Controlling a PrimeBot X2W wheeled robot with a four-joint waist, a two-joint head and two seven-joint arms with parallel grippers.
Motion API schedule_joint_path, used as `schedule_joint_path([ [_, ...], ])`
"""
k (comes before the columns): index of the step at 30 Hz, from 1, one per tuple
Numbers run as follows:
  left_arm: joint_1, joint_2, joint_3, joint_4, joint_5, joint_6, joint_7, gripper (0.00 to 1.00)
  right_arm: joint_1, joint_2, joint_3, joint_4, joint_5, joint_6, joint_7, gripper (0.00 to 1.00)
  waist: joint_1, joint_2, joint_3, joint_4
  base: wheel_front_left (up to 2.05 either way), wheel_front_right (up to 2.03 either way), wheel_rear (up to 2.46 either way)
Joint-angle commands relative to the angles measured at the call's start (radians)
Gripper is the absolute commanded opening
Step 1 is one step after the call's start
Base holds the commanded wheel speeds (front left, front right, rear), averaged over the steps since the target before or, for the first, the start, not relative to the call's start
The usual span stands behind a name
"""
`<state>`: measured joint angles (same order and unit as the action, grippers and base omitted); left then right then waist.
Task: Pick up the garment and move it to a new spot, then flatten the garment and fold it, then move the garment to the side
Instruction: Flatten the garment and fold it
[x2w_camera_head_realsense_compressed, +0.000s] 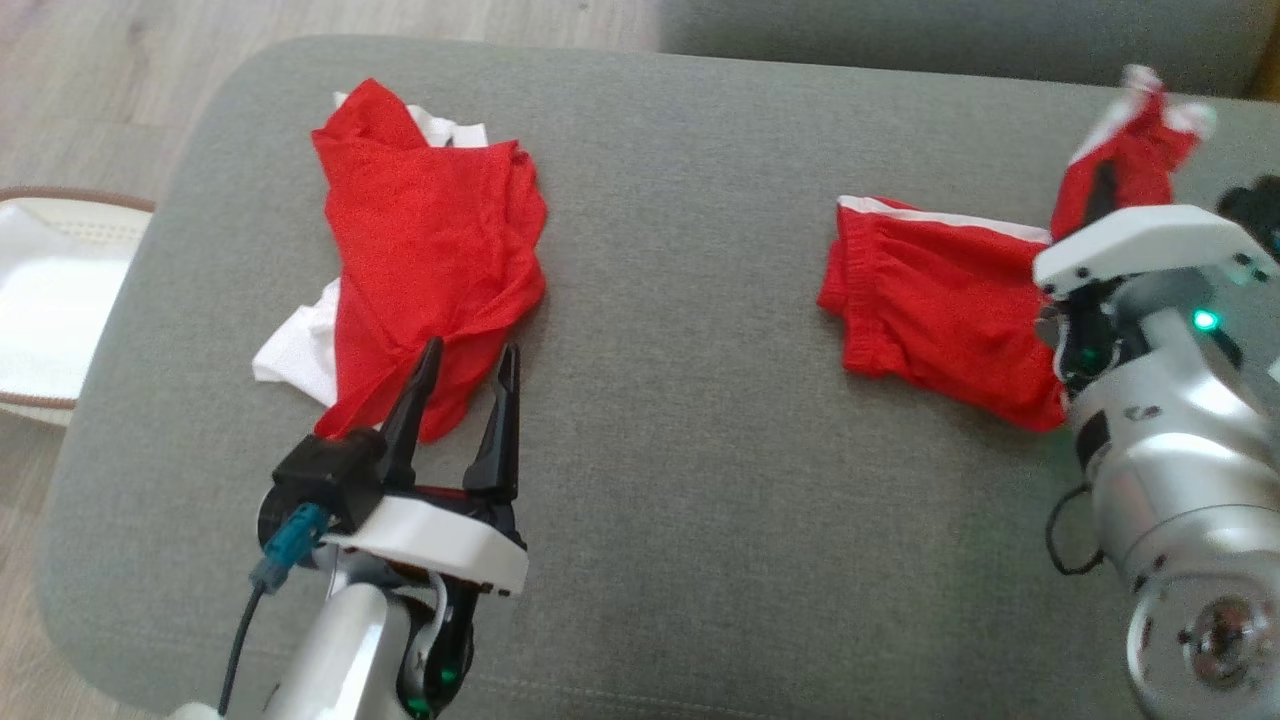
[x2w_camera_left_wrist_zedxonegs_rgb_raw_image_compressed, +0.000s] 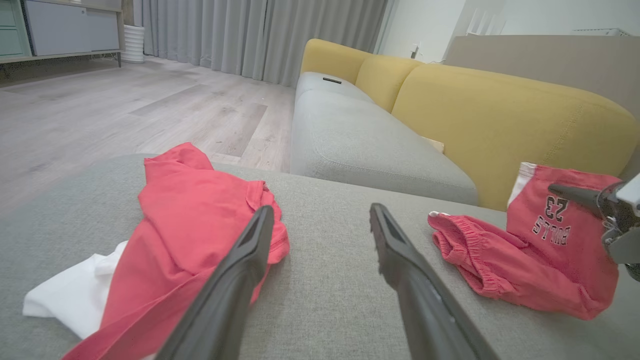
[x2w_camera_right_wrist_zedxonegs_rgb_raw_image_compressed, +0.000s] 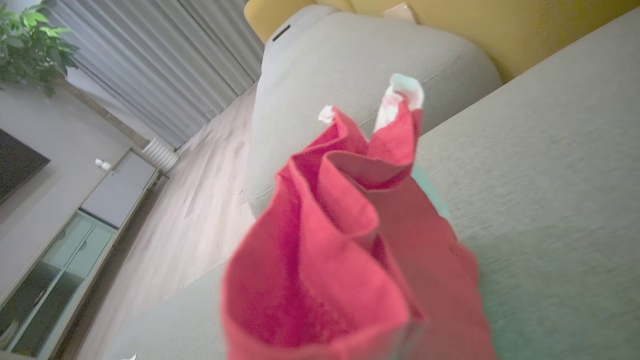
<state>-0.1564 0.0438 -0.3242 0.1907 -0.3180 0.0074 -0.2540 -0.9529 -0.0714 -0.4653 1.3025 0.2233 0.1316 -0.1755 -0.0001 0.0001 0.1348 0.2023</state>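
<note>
Red shorts (x2w_camera_head_realsense_compressed: 940, 310) with a white stripe lie at the right of the grey ottoman (x2w_camera_head_realsense_compressed: 700, 420). One end is pulled up off the cushion, and my right gripper (x2w_camera_head_realsense_compressed: 1103, 195) is shut on that raised fold. In the left wrist view the shorts (x2w_camera_left_wrist_zedxonegs_rgb_raw_image_compressed: 525, 260) show a "23" print, with the right gripper (x2w_camera_left_wrist_zedxonegs_rgb_raw_image_compressed: 575, 194) at their upper edge. Bunched red cloth (x2w_camera_right_wrist_zedxonegs_rgb_raw_image_compressed: 340, 240) hides the fingers in the right wrist view. A crumpled red and white shirt (x2w_camera_head_realsense_compressed: 430, 240) lies at the left. My left gripper (x2w_camera_head_realsense_compressed: 472, 350) hovers open at its near edge, holding nothing.
A yellow-backed sofa with grey seat cushions (x2w_camera_left_wrist_zedxonegs_rgb_raw_image_compressed: 380, 145) stands beyond the ottoman. A white basket with a brown rim (x2w_camera_head_realsense_compressed: 50, 300) sits on the wooden floor off the ottoman's left edge. The ottoman's middle, between the two garments, is bare fabric.
</note>
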Motion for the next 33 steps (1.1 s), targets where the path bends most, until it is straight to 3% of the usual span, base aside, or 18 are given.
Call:
schedule_joint_path([
  [1, -0.025, 0.006, 0.028, -0.029, 0.003, -0.005, -0.008, 1.0, -0.046, 0.021, 0.092, -0.019, 0.06, -0.001, 0.007, 0.0, 0.0001, -0.0001, -0.005, 0.011, 0.0, 0.0, 0.0],
  [6, -0.018, 0.006, 0.023, -0.027, 0.002, -0.004, -0.008, 1.0, 0.076, 0.021, 0.418, -0.14, 0.325, -0.001, 0.044, 0.0, 0.0001, -0.0001, -0.012, 0.024, 0.0, 0.0, 0.0],
  [10, -0.005, 0.006, 0.03, -0.026, 0.006, -0.001, -0.008, 1.0, 0.194, 0.021, 0.585, -0.266, 0.441, -0.001, 0.055, 0.0, 0.0001, -0.0001, -0.022, 0.024, 0.0, 0.0, 0.0],
  [14, 0.006, 0.006, 0.037, -0.027, 0.009, 0.0, -0.008, 1.0, 0.255, 0.021, 0.66, -0.31, 0.467, -0.001, 0.059, 0.0, 0.0001, -0.0001, -0.031, 0.022, 0.0, 0.0, 0.0],
  [23, 0.013, 0.006, 0.035, -0.029, 0.011, -0.002, -0.008, 1.0, 0.286, 0.021, 0.727, -0.358, 0.515, -0.001, 0.048, 0.0, 0.0001, -0.0001, -0.031, 0.017, 0.0, 0.0, 0.0],
  [28, 0.009, 0.006, 0.029, -0.027, 0.009, -0.001, -0.008, 1.0, 0.286, 0.021, 0.777, -0.324, 0.497, -0.001, 0.033, 0.0, 0.0001, -0.0001, -0.025, 0.017, 0.0, 0.0, 0.0],
  [29, 0.009, 0.006, 0.029, -0.026, 0.008, -0.001, -0.008, 1.0, 0.283, 0.021, 0.782, -0.315, 0.49, -0.001, 0.025, 0.74, 0.0001, -0.0001, -0.024, 0.017, 0.0, 0.0, 0.0],
  [30, 0.008, 0.006, 0.03, -0.026, 0.008, -0.001, -0.008, 1.0, 0.281, 0.021, 0.785, -0.308, 0.49, -0.001, 0.02, 1.0, 0.0001, -0.0001, -0.022, 0.018, 0.0, 0.0, 0.0],
  [33, 0.007, 0.006, 0.034, -0.026, 0.007, 0.0, -0.008, 1.0, 0.275, 0.021, 0.81, -0.306, 0.503, -0.001, 0.01, 1.0, 0.0001, -0.0001, -0.02, 0.017, 0.0, 0.0, 0.0],
])
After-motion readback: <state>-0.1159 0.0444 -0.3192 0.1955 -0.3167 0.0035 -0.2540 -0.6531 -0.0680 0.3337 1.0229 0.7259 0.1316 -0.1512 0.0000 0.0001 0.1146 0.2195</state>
